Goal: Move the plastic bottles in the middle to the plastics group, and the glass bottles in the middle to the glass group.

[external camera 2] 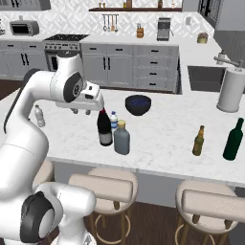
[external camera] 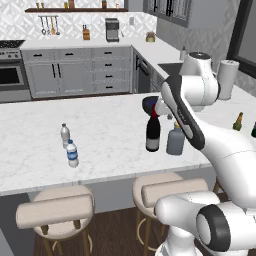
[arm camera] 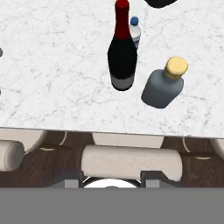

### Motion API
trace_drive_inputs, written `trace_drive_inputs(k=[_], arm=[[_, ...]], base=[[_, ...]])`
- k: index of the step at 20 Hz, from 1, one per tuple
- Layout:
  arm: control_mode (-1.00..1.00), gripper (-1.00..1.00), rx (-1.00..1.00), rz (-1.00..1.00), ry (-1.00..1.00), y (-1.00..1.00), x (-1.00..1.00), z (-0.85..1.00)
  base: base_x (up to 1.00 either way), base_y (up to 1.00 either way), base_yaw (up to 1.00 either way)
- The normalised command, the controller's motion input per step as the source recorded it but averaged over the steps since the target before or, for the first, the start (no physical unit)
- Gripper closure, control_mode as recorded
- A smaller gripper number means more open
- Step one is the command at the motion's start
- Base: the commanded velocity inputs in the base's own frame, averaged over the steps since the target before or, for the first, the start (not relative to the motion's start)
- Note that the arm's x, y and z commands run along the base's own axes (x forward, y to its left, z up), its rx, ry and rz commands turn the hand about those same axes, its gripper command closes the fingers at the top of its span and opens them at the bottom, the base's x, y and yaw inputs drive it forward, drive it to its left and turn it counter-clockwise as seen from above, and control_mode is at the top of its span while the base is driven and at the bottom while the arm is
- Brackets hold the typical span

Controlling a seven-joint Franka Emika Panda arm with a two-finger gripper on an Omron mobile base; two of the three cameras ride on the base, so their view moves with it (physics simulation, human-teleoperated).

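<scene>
Small water bottle mostly hidden behind the wine bottle in my hand view; only cap and shoulder show. In the right base view it peeks out beside the wine bottle's neck. In the left base view my own forearm covers part of the grey-blue bottle and the dark bowl. My jaws hang under the hand, above the surface to the left of the wine bottle; their tips show at the bottom edge of my hand view, and they stand wide open. They touch and hold nothing. The three middle bottles stand upright, close together, near the stool-side edge. Plastics group: two small bottles, well apart to the left, with bare marble between. Glass group: a beer bottle and a green bottle to the right, also near the front edge, with open surface between them and the middle.
</scene>
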Motion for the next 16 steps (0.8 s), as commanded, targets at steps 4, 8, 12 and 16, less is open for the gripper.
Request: trace_drive_inputs(k=[4,8,12,16], arm=[[-1.0,-1.0,0.0,0.0,0.0,-0.34,-0.09,0.0],[-1.0,-1.0,0.0,0.0,0.0,-0.79,-0.2,0.0],[-1.0,-1.0,0.0,0.0,0.0,-0.57,-0.26,0.0],[-1.0,-1.0,0.0,0.0,0.0,-0.07,-0.05,0.03]], base=[[0.0,0.0,0.0],[0.0,0.0,0.0],[0.0,0.0,0.0],[0.0,0.0,0.0]])
